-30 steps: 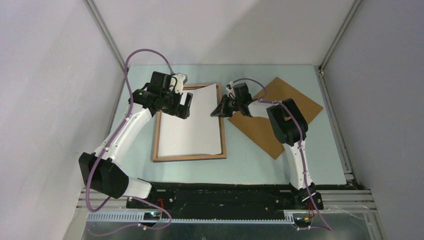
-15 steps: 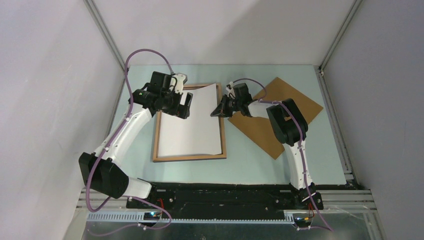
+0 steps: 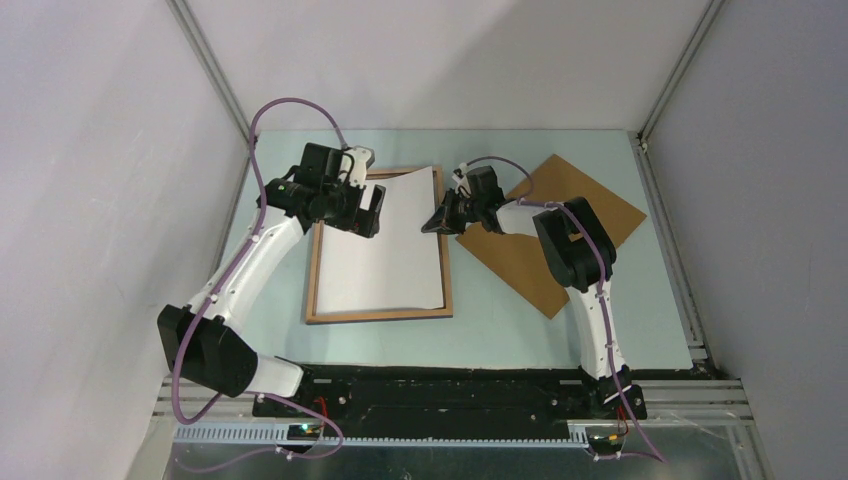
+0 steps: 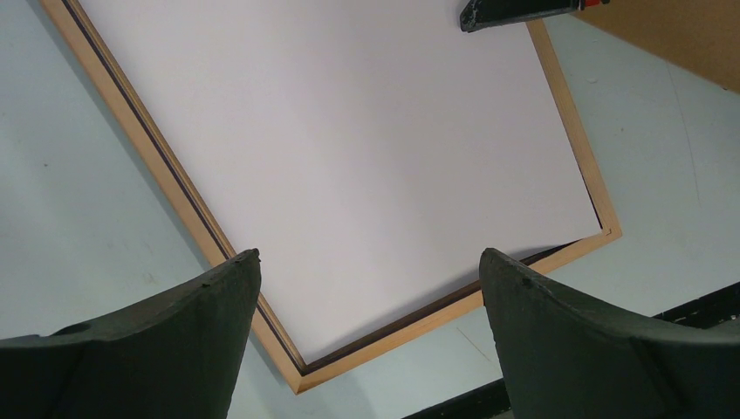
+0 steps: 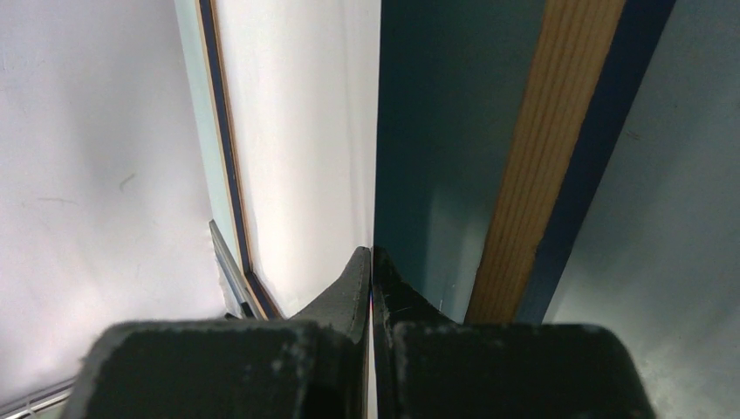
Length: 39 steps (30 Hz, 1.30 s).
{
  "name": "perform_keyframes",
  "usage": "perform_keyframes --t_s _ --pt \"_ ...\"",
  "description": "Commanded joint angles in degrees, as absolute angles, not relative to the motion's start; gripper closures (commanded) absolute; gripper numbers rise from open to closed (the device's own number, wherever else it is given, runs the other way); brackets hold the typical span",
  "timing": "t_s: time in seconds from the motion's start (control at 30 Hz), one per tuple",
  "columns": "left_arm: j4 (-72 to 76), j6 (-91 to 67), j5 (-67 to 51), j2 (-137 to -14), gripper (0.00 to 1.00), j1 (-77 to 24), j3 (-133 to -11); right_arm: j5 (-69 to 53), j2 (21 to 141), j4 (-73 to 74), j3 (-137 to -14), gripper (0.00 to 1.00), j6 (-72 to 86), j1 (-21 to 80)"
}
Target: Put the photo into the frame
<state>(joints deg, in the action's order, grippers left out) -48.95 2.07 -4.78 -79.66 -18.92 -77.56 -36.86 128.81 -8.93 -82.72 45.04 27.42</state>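
The photo (image 3: 385, 245) lies white side up inside the wood-brown frame (image 3: 380, 316), its far right edge lifted off the rail. My right gripper (image 3: 437, 222) is shut on that right edge; in the right wrist view the photo (image 5: 305, 131) runs edge-on between the closed fingers (image 5: 353, 292), beside the frame rail (image 5: 550, 157). My left gripper (image 3: 362, 215) is open and empty, hovering above the photo's left part. In the left wrist view its fingers (image 4: 174, 332) straddle the near corner of the frame (image 4: 301, 377) and the white sheet (image 4: 349, 148).
A solid brown backing board (image 3: 590, 215) lies tilted on the table to the right of the frame, under my right arm. Grey walls close the left, back and right sides. A black rail (image 3: 440, 385) runs along the near edge.
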Motion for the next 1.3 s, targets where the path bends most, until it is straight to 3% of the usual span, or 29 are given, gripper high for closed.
perform_keyframes --t_s 0.0,0.17,0.33,0.57,1.27 --pt "-47.9 3.3 -5.7 -77.8 0.01 -18.4 -77.2 -36.3 128.4 -11.6 -83.7 1.0 45.0 27.2" --pt "-47.9 3.3 -5.7 -77.9 0.0 -18.4 -77.2 -36.4 128.4 -11.5 -83.7 0.92 44.9 27.2" --pt "-47.9 3.4 -5.9 -78.0 0.01 -18.4 -77.2 -36.3 128.4 -10.6 -84.2 0.72 44.6 27.2" --pt "-47.9 3.4 -5.9 -78.0 0.0 -18.4 -77.0 -35.8 128.3 -8.2 -85.3 0.55 43.6 27.5" --pt "-47.9 3.4 -6.1 -76.8 0.0 -18.4 -76.7 -29.8 122.6 0.6 -85.0 0.42 37.7 27.9"
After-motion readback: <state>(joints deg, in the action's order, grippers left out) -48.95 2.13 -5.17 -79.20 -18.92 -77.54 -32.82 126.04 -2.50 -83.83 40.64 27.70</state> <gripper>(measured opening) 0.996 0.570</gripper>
